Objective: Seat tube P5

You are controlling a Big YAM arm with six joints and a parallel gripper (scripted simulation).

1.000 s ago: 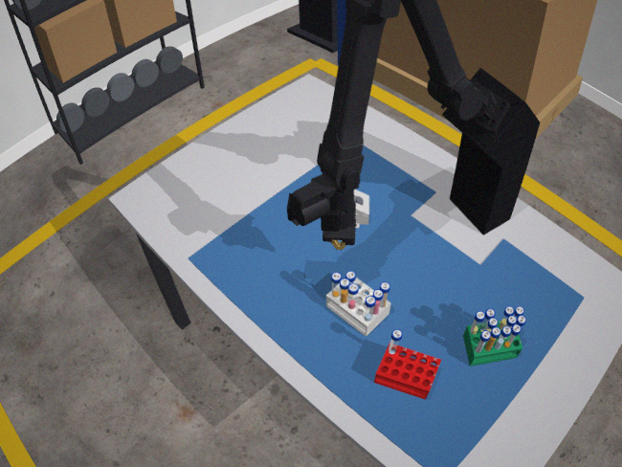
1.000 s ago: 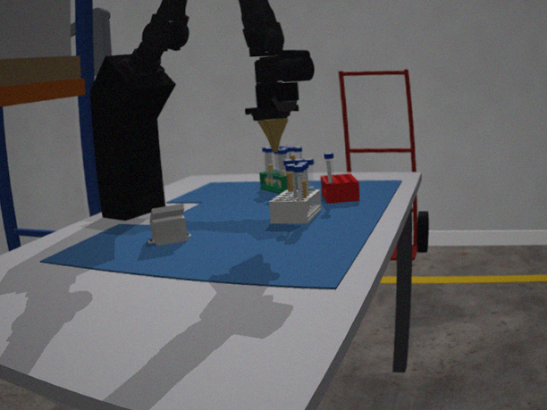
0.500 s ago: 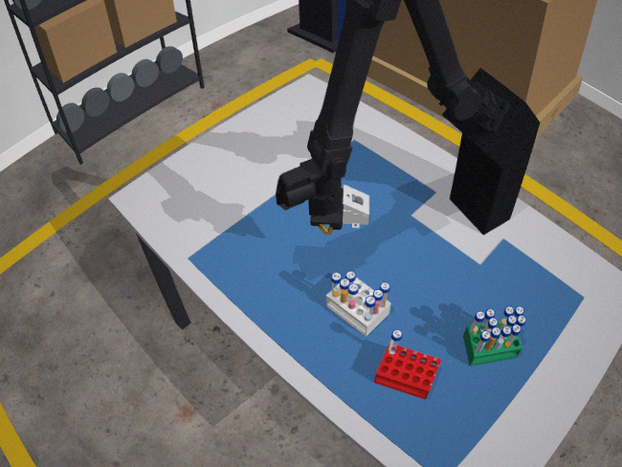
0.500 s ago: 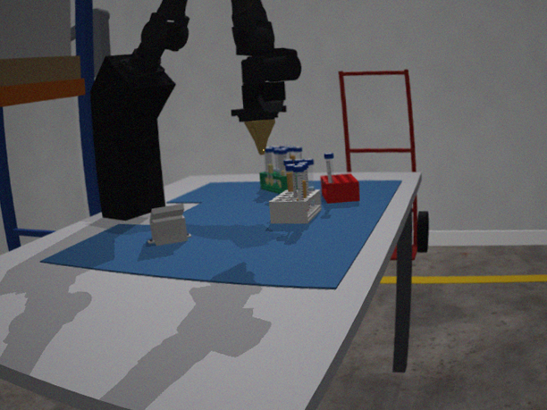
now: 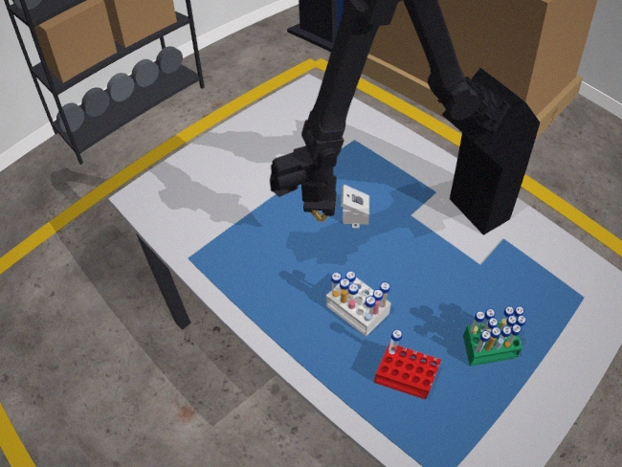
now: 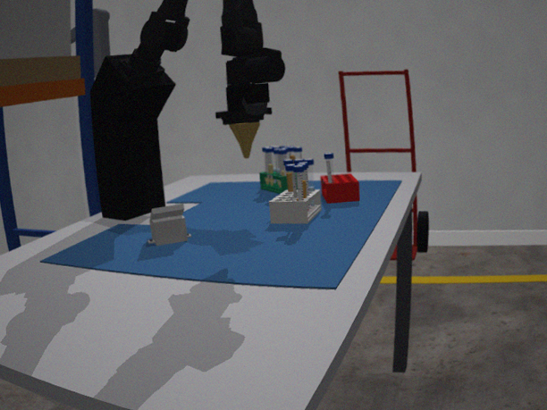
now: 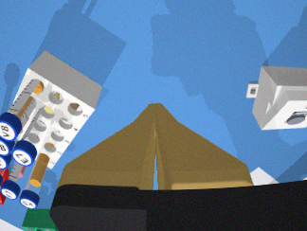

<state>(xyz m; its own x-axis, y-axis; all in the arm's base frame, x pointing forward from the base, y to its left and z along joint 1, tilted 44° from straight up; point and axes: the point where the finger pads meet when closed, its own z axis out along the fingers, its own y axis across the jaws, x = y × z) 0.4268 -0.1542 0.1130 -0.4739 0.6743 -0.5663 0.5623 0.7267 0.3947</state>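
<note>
My gripper (image 5: 319,215) (image 6: 245,152) (image 7: 155,113) is shut with nothing between its tan fingers. It hangs high above the blue mat (image 5: 261,251), next to the grey DONE box (image 5: 355,203) (image 6: 168,226) (image 7: 279,103) and away from the racks. The white rack RB (image 5: 351,322) (image 6: 293,211) (image 7: 63,78) holds several blue-capped tubes. The red rack QR (image 5: 407,369) (image 6: 341,188) holds one tube (image 5: 396,339) (image 6: 329,165) in a back corner well. The green rack RA (image 5: 495,354) (image 6: 270,176) holds several tubes. Some cap IDs are large enough to read.
The arm's black base block (image 5: 489,166) (image 6: 128,148) stands at the mat's notch. The table's front edge lies beyond the red rack. A shelf unit (image 5: 100,75) and a red hand truck (image 6: 375,114) stand off the table.
</note>
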